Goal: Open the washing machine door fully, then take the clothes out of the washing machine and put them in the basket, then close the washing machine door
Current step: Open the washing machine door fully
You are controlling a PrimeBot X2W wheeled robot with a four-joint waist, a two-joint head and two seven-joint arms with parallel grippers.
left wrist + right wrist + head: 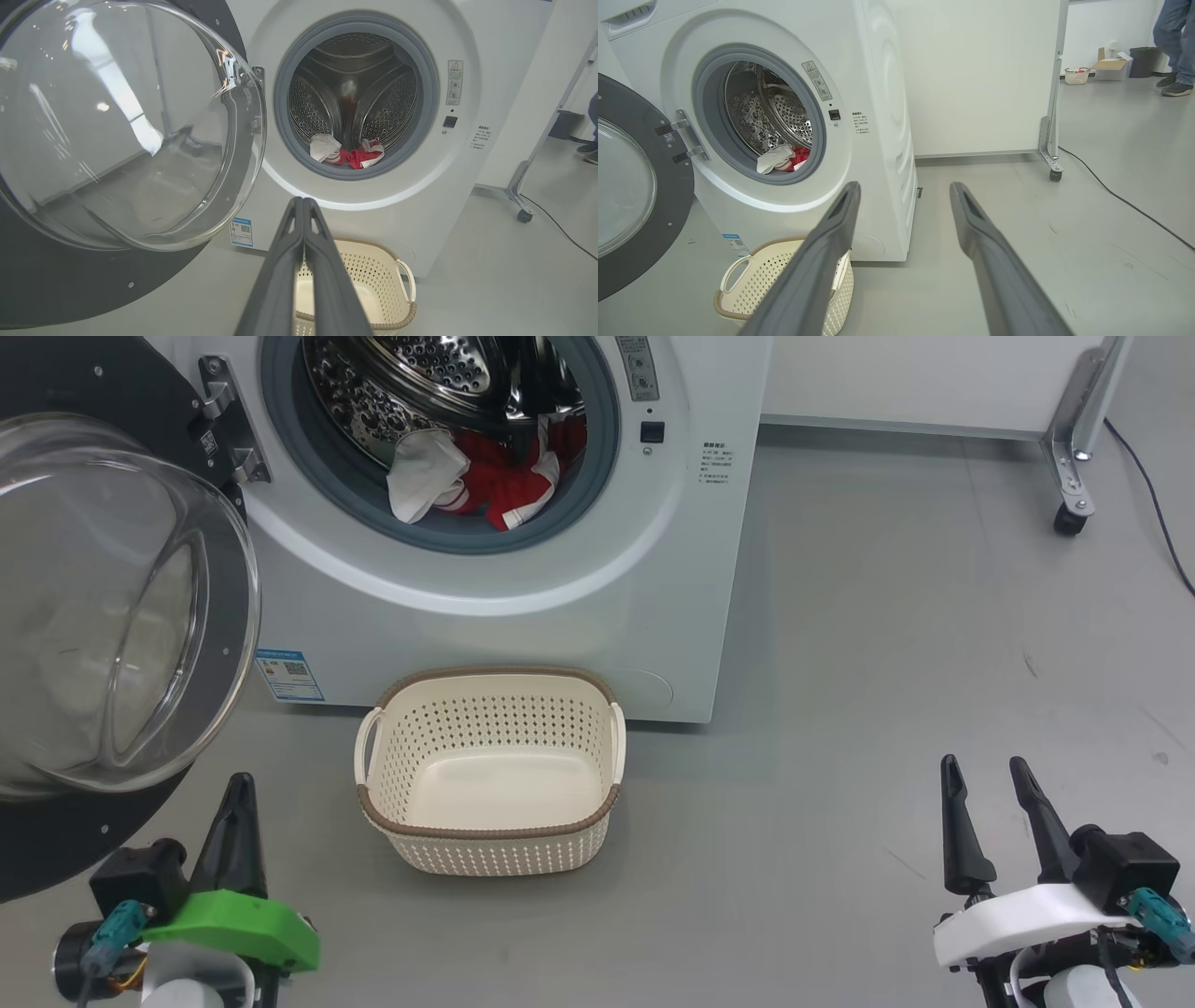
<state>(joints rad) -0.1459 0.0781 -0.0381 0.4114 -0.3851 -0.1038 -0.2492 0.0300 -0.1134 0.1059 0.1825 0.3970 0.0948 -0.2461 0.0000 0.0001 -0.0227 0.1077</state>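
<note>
Left claw (241, 784) pressed together, the spread right claw (985, 765) should reach ahead and up-left into the white front-loading washing machine (523, 635), pinching deep into the soft red-and-white clothes (504, 476) heaped just inside its opening.

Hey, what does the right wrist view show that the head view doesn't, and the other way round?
Right wrist view adds: a person's legs, a cardboard box and a dark bin far across the floor. Head view adds: the left end effector, shut, on its green mount. Both share: the washer, its open door, the clothes inside, the basket in front, and the open right end effector.
</note>
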